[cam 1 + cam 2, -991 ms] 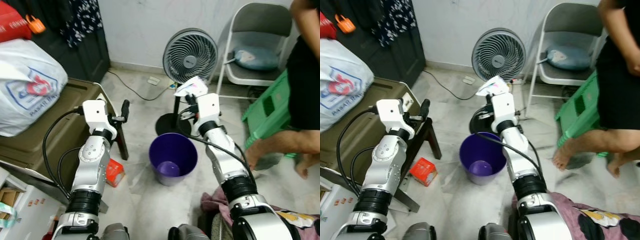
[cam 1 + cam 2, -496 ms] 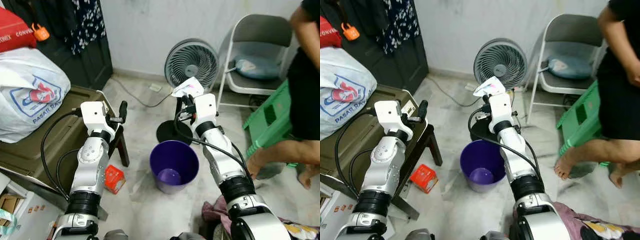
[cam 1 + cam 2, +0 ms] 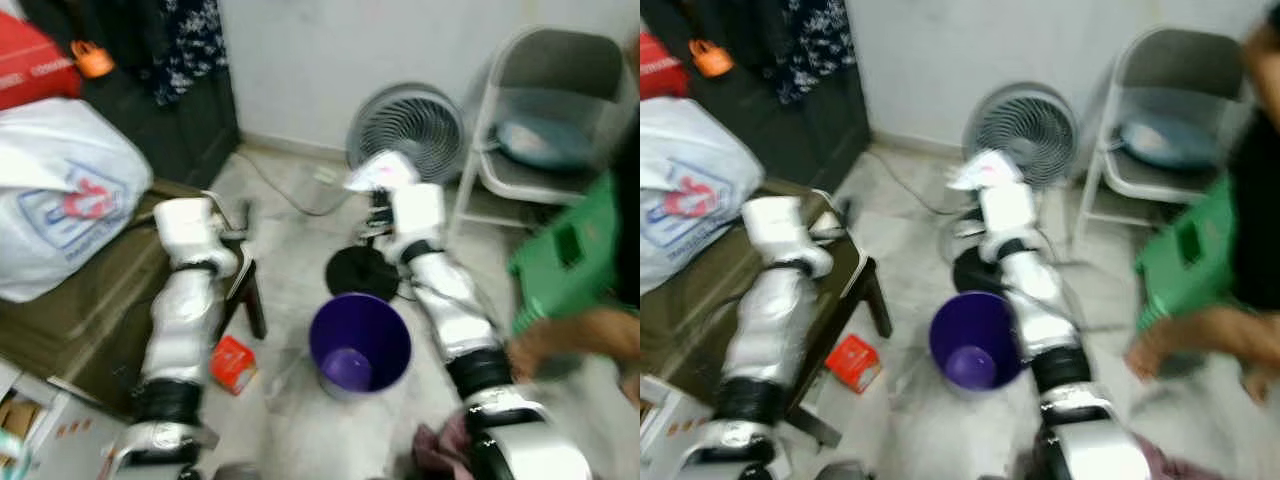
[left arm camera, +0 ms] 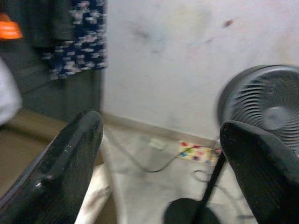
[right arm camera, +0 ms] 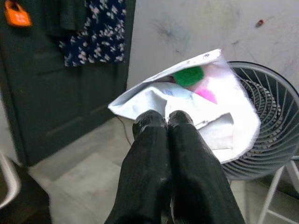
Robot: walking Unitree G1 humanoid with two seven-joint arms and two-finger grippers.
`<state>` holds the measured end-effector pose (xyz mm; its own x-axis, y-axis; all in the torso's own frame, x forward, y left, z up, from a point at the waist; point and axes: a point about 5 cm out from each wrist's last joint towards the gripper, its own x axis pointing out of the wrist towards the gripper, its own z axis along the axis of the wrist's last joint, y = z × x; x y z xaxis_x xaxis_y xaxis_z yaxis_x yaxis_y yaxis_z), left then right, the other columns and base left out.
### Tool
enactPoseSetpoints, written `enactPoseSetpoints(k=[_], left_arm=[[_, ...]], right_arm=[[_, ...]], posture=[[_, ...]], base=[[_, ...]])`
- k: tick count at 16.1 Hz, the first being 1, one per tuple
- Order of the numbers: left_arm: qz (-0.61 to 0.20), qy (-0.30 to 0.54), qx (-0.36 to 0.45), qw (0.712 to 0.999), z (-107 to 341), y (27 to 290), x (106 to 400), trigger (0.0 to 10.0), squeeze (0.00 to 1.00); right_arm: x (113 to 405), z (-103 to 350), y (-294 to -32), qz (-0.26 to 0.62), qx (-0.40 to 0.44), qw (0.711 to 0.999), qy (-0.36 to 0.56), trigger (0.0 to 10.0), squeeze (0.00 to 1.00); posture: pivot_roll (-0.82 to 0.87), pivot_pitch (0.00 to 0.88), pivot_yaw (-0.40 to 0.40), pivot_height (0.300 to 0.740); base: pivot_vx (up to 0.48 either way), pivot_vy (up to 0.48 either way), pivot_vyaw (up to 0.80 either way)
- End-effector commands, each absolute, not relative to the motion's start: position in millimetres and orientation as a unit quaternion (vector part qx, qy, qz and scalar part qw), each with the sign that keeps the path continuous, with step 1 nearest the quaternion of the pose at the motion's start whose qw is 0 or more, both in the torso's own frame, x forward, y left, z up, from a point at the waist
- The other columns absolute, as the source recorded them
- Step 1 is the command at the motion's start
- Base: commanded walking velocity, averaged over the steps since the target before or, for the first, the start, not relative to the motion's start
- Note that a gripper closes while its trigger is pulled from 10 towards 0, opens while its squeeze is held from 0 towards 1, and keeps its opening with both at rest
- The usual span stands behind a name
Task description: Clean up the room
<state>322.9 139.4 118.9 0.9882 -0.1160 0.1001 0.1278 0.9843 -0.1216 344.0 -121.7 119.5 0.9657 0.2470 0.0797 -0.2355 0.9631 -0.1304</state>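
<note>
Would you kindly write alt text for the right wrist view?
The right gripper, fingers shut, pinches a crumpled white wrapper with green and pink print. Behind it stand a grey floor fan, a dark door and a pale wall.

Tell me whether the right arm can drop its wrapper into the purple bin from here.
Probably not. The right gripper holds the wrapper above and just behind the open bin, though with nothing between them.
</note>
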Motion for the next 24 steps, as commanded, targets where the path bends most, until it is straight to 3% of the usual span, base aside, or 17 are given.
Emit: enactPoseSetpoints(k=[1,9,15,20,22,24], left_arm=[[-0.043,-0.042,-0.055,0.997,115.9,154.3,321.1,10.0,0.0],[-0.043,-0.04,-0.057,0.997,115.1,155.0,322.2,10.0,0.0],[-0.042,-0.038,-0.057,0.997,114.8,156.2,323.0,10.0,0.0],[-0.157,-0.039,-0.043,0.986,113.6,140.4,313.7,10.0,0.0],[-0.254,-0.022,0.0,0.967,110.4,133.6,301.3,10.0,0.0],[-0.279,-0.018,0.015,0.96,109.7,133.3,295.4,10.0,0.0]], right_arm=[[344.7,122.0,-107.4,0.14,-0.05,0.988,-0.05,10.0,0.0],[345.7,122.1,-106.5,0.14,-0.051,0.988,-0.049,10.0,0.0],[345.9,119.4,-105.0,0.141,-0.056,0.988,-0.042,10.0,0.0],[347.4,113.2,-111.1,0.097,-0.086,0.991,-0.029,10.0,0.0],[350.3,99.2,-120.8,0.043,-0.08,0.995,0.03,10.0,0.0],[348.3,91.1,-125.5,0.019,-0.071,0.996,0.056,10.0,0.0]], posture=[[0.01,0.0,-0.024,0.74],[0.01,0.0,-0.023,0.74],[0.02,0.0,-0.022,0.74],[0.03,0.0,-0.022,0.74],[0.05,0.0,-0.021,0.74],[0.06,0.0,-0.018,0.74]], base=[[0.349,0.0,0.0],[0.328,0.0,0.0],[0.0,0.0,0.0],[0.0,0.0,0.0],[0.0,0.0,0.0],[0.0,0.0,0.0]])
